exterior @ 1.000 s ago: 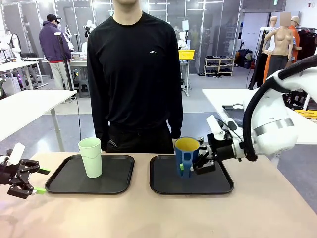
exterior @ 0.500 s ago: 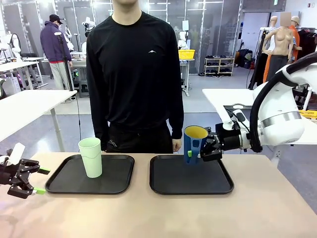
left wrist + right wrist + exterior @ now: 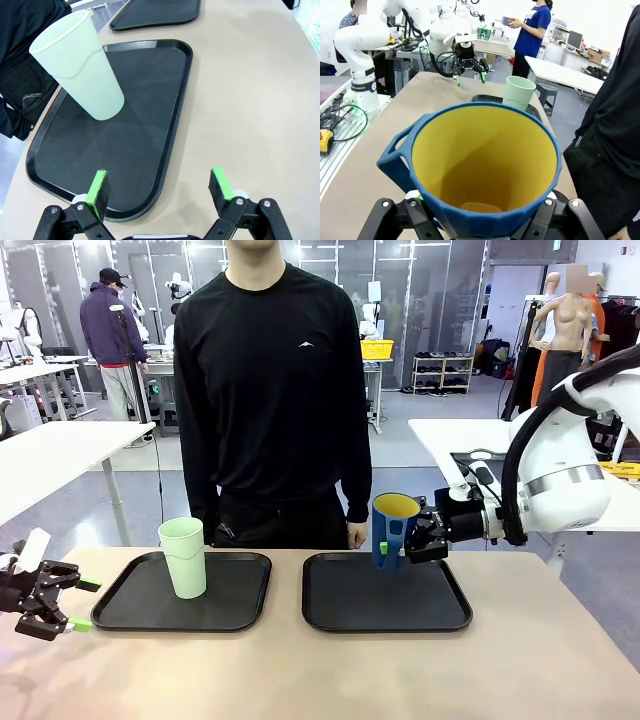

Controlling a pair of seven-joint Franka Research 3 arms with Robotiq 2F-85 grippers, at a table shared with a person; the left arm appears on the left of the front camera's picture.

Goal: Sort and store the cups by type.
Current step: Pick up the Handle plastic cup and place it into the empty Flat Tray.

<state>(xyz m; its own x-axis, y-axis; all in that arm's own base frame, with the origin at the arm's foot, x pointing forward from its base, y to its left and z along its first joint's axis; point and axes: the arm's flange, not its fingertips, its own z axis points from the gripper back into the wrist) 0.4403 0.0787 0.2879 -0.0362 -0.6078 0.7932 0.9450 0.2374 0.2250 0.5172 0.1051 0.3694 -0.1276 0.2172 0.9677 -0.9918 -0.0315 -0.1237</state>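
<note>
One blue cup [image 3: 392, 530] sits clamped in the right pincer [image 3: 408, 545], seemingly above the tray [image 3: 440, 615].

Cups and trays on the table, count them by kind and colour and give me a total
Mint-green tumbler: 1, standing on the left black tray
Dark blue cup with yellow inside: 1, held above the right black tray by the right tool
Black trays: 2
Total: 4 things, 2 cups and 2 trays
</note>
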